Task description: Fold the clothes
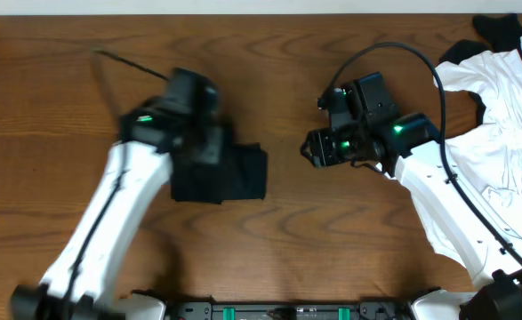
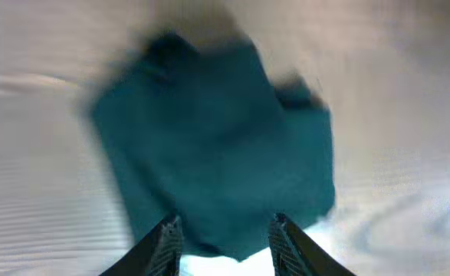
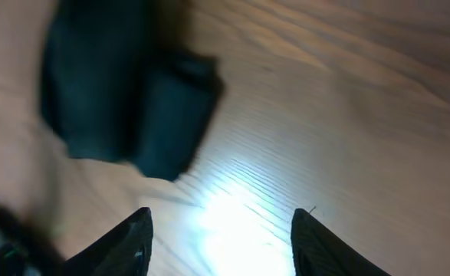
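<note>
A black shirt (image 1: pixel 229 173) lies folded into a small bundle on the wooden table, left of centre. It looks dark teal in the blurred left wrist view (image 2: pixel 217 146) and dark in the right wrist view (image 3: pixel 125 100). My left gripper (image 1: pixel 209 142) hovers over the bundle's left part; its fingers (image 2: pixel 223 230) are apart with nothing between them. My right gripper (image 1: pixel 312 148) is open and empty, right of the bundle, its fingers (image 3: pixel 221 222) over bare wood.
A pile of white clothes (image 1: pixel 501 116) with a black garment (image 1: pixel 501 31) lies at the right edge, under and beside my right arm. A thin dark cable (image 1: pixel 127 60) at the back left is part of my left arm.
</note>
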### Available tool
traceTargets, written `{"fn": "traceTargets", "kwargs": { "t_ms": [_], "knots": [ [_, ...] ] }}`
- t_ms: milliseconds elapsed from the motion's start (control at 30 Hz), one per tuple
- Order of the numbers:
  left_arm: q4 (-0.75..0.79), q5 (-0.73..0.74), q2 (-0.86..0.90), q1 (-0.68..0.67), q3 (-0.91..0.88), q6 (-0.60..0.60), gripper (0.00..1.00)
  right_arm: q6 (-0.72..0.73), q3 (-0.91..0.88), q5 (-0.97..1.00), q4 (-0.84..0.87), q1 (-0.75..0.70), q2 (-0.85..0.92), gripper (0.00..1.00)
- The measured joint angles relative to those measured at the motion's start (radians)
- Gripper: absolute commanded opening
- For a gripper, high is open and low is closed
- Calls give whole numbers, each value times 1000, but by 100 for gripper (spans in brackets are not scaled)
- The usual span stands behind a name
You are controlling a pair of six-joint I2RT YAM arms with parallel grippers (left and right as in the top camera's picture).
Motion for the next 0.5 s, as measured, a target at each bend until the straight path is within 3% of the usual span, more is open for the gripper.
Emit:
{"fn": "traceTargets", "kwargs": {
  "t_ms": [233, 500],
  "knots": [
    [0, -38, -172, 260, 35, -43, 54, 34, -1, -76, 231, 68, 10, 65],
    [-32, 11, -102, 367, 35, -55, 56, 115, 0, -68, 454, 163, 205, 67]
  ]
}}
